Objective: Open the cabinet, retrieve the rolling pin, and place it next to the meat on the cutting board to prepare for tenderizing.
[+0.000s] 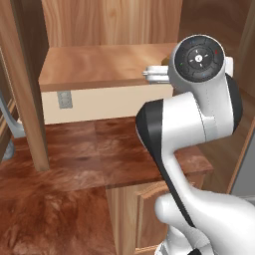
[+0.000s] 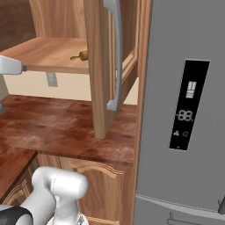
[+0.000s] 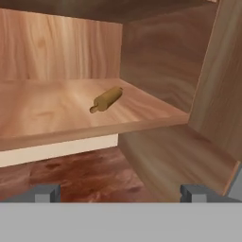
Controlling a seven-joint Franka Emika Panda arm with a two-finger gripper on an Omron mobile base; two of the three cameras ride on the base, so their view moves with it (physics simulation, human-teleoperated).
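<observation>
In the left base view the white arm with dark joints fills the right side, its round wrist cap level with the medium-brown wooden wall cabinet (image 1: pixel 99 64), whose doors stand open over a bare shelf floor; part of the hand (image 1: pixel 155 73) juts left from behind the wrist at the shelf's front edge, too hidden there to read its fingers. Below lies the dark reddish-brown marbled counter (image 1: pixel 89 154), with a grey wall outlet (image 1: pixel 64 99) on the cream wall strip under the cabinet. In the right base view the cabinet's right door (image 2: pixel 102 66) swings toward the camera with its long grey metal bar handle (image 2: pixel 115 52), and the small light tan wooden rolling pin (image 2: pixel 80 55) lies on the shelf just left of that door. A tall grey refrigerator (image 2: pixel 184 110) with a black display panel stands at the right. In the hand view the two dark fingertips (image 3: pixel 46 193) sit spread wide apart at the bottom corners, holding and touching nothing. The rolling pin (image 3: pixel 107 99) lies slantwise on the shelf ahead, well beyond the fingertips, towards the cabinet's right wall.
</observation>
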